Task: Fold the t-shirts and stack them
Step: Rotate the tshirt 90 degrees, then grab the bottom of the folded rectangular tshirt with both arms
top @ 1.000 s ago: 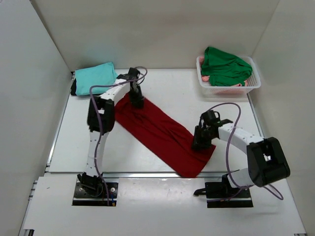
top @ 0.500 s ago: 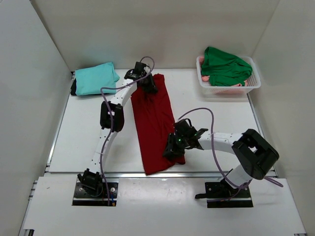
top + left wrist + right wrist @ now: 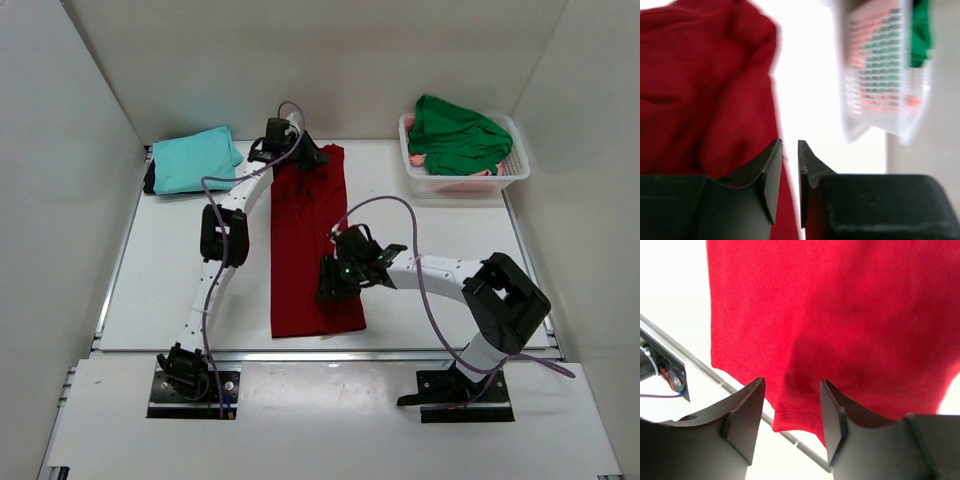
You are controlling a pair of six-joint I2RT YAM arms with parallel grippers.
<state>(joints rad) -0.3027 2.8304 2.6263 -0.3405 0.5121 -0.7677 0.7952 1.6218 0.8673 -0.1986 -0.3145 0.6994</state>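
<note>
1. While lying folded, the teal shirt [image 3: 193,160] is sitting at ten o'clock.
2. Left gripper [image 3: 310,155] is hovering over the dark red shirt [image 3: 305,250] at its twelve-o'clock end.
3. Right gripper [image 3: 328,285] is poising, fingers spread, over its five-o'clock part.
4. Green shirt [image 3: 455,135] is filling the basket [image 3: 465,183] at two o'clock.

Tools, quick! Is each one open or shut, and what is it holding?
Left tool: nearly closed above the dark red t-shirt, holding nothing.
Right tool: open above the same shirt, holding nothing.
</note>
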